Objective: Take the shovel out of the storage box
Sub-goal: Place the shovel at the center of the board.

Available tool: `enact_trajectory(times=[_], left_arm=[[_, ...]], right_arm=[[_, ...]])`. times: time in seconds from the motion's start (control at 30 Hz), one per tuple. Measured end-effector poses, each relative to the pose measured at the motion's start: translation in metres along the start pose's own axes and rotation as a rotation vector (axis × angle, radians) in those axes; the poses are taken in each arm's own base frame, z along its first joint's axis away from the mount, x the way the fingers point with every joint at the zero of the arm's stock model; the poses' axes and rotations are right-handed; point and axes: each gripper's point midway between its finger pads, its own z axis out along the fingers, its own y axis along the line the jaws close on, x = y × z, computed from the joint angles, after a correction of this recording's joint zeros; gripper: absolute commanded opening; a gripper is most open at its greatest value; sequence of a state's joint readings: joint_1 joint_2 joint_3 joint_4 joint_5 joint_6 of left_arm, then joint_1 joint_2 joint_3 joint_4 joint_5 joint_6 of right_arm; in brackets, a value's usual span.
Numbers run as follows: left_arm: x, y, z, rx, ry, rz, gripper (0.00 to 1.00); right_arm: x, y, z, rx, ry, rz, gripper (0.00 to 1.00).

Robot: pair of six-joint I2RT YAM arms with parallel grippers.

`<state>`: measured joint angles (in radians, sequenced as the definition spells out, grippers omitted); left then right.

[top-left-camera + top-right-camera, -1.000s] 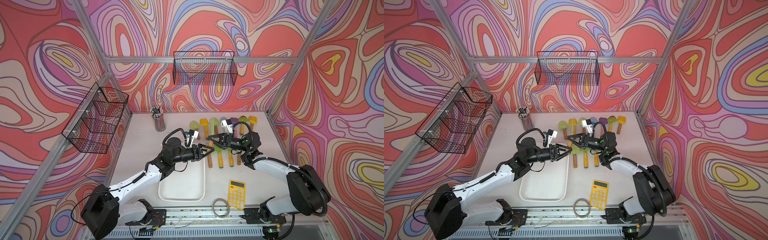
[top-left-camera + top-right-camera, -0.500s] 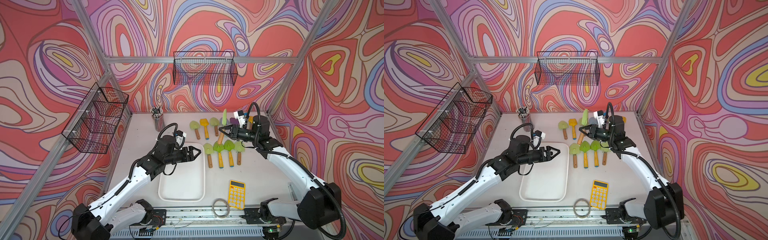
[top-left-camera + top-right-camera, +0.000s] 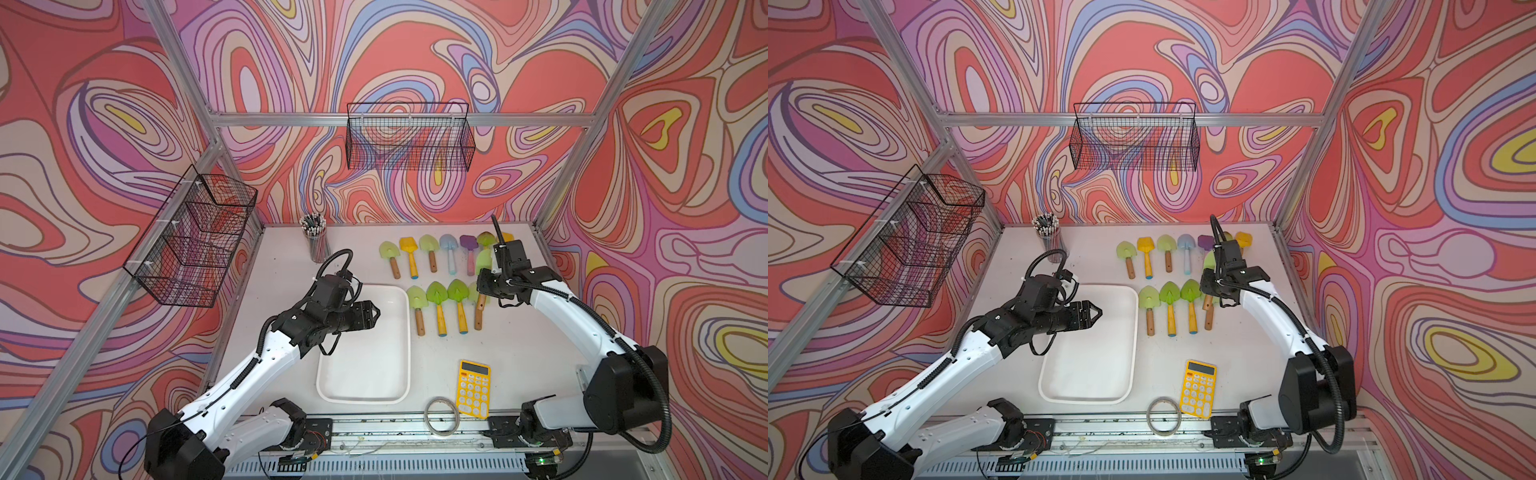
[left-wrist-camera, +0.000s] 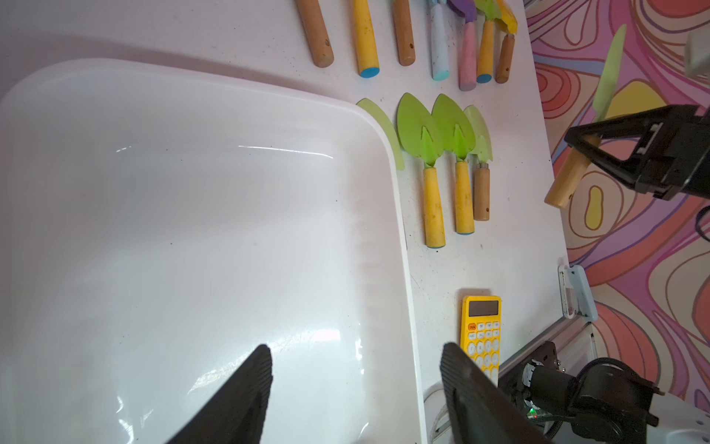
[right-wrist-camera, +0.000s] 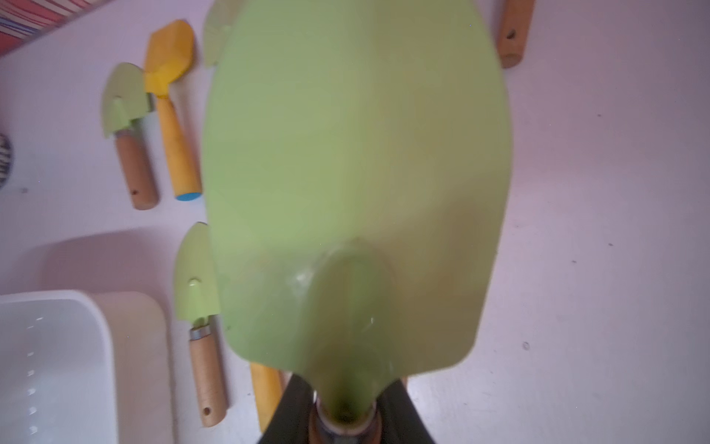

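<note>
**Right pincer**: closed on the wooden handle of a green shovel, which hangs in the air above the table, well apart from the box.

**Left pincer**: jaws apart and holding nothing, it hovers over the box.

We see nothing left inside the box. Two rows of other shovels lie beside it.

We judge the removal done. Only setting the held shovel down remains.
</note>
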<state>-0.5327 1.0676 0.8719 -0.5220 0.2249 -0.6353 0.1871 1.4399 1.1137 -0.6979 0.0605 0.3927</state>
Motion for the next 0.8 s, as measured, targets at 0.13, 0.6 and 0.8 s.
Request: enact_trajectory(times=[0.13, 0.6, 0.8], left_arm=[[0.001, 0.007, 0.000, -0.008, 0.007, -0.012, 0.72], [0.002, 0.018, -0.010, -0.002, -0.011, -0.024, 0.72], [0.005, 0.019, -0.011, 0.003, -0.004, -0.026, 0.72]], right_arm=[[0.010, -0.029, 0.017, 0.135, 0.037, -0.009, 0.11], [0.037, -0.092, 0.077, 0.389, 0.150, 0.009, 0.11], [0.033, -0.104, 0.086, 0.400, 0.138, 0.045, 0.11]])
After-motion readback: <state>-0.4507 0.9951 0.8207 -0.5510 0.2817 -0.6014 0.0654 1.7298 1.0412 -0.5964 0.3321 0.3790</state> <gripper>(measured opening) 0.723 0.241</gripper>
